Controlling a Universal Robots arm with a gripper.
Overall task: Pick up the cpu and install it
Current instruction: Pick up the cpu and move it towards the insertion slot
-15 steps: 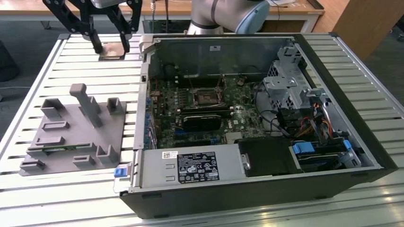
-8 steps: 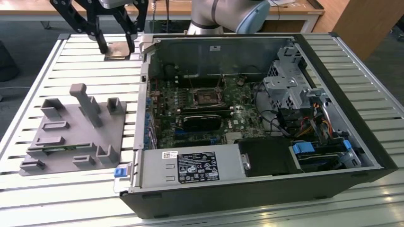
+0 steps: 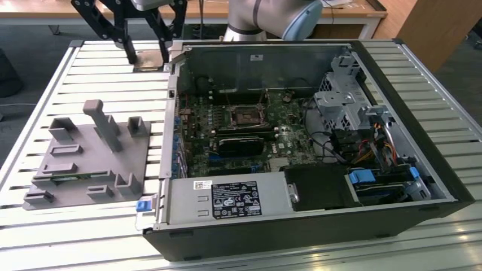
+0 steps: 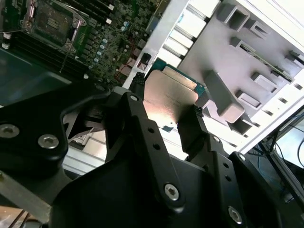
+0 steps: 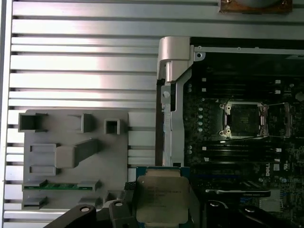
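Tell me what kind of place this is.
Probably a robotics lab bench for computer assembly: an open black desktop computer case lies on a slatted aluminium table, beside a grey plastic fixture plate, and the gripper holds the square silver-topped cpu.

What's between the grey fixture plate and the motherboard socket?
In the first wrist view: a strip of slatted table, then the case's metal side wall, then circuit board.

In the exterior view, the fixture plate point(image 3: 90, 161) lies at nine o'clock from the case point(image 3: 301, 231); the gripper point(image 3: 149, 58), clamping the cpu point(image 4: 170, 99), hangs at eleven o'clock.
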